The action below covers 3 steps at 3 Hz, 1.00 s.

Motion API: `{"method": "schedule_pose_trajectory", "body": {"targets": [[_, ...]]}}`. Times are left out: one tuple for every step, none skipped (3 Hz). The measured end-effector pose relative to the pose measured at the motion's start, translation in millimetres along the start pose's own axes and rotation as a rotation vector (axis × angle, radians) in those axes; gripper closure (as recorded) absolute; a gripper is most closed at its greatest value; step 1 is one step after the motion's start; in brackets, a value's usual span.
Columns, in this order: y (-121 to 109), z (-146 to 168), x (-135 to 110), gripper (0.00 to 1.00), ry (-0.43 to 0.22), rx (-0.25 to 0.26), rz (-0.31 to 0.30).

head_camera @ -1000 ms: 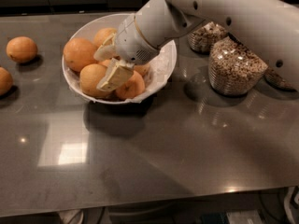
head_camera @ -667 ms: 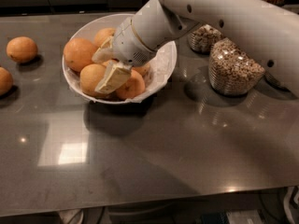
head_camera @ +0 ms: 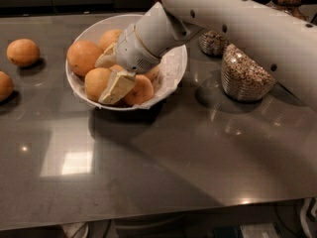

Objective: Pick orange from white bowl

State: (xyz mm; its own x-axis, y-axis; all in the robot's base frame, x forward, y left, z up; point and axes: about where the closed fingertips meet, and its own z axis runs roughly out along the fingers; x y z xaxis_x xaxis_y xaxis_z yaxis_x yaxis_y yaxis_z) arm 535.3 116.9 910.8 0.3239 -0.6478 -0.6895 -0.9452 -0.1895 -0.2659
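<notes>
The white bowl (head_camera: 171, 73) stands at the back middle of the dark table, lined with crinkled paper and holding several oranges. My gripper (head_camera: 112, 72) is down inside the bowl, reaching in from the right. Its two cream fingers stand apart: one finger (head_camera: 117, 86) lies between the front-left orange (head_camera: 95, 82) and the front orange (head_camera: 139, 90), the other (head_camera: 106, 59) sits by the big left orange (head_camera: 82, 56). A small part of an orange (head_camera: 117, 68) shows between them. Another orange (head_camera: 111, 36) lies at the back of the bowl. The gripper's wrist hides the bowl's middle.
Two loose oranges lie on the table at the far left, one (head_camera: 23, 51) at the back and one (head_camera: 4, 85) at the edge of the view. A glass jar of cereal (head_camera: 243, 76) and a second jar (head_camera: 214, 42) stand right of the bowl, under my arm.
My arm has shifted slightly down and left over the bowl. The gripper stays at about the same spot among the oranges.
</notes>
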Motion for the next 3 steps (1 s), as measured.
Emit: {"method": "schedule_pose_trajectory", "body": {"targets": [[-2.4,8.4,5.5,0.41,-0.004,-0.016,0.007],[-3.2,10.1,6.3,0.42,-0.006,-0.019,0.009],[-4.1,12.1,8.1,0.6,-0.008,-0.021,0.012]]}}
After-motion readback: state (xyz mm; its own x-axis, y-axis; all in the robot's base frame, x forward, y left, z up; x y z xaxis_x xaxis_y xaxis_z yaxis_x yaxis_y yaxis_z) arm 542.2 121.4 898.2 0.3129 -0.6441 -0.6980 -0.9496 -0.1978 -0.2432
